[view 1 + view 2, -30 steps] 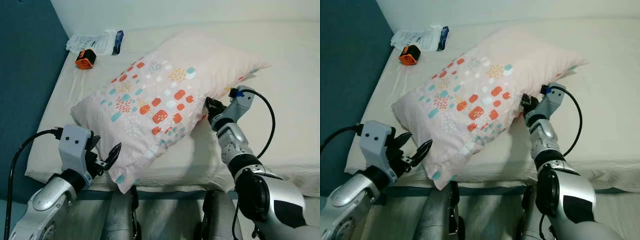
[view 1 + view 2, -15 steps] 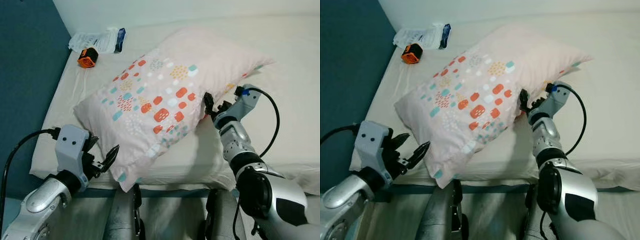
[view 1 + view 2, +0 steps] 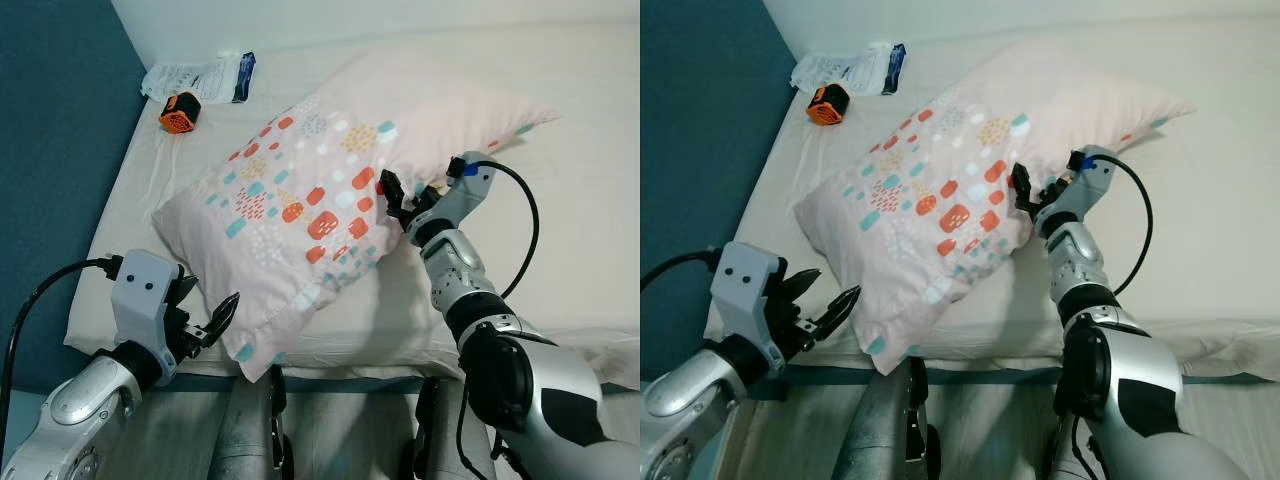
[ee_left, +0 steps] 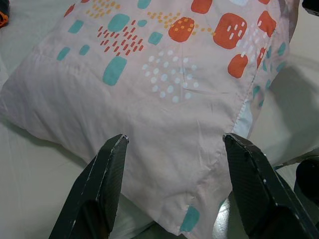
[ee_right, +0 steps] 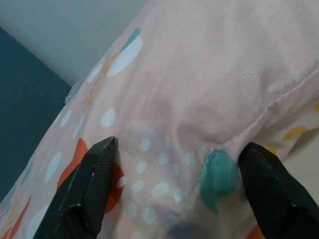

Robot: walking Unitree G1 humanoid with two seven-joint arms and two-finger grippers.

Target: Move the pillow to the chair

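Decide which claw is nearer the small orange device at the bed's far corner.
Left. The left claw sits at the bed's near edge on the orange device's side; the right claw presses the pillow farther across.

Pillow (image 3: pixel 330 200) – matt printed cloth; bed sheet (image 3: pixel 590 200) – smooth matt fabric

Pale pink pillow (image 3: pixel 330 190) carries orange, teal and white blotch patterns; sheet (image 3: pixel 590 200) is cream; wall (image 3: pixel 50 150) is whitish.
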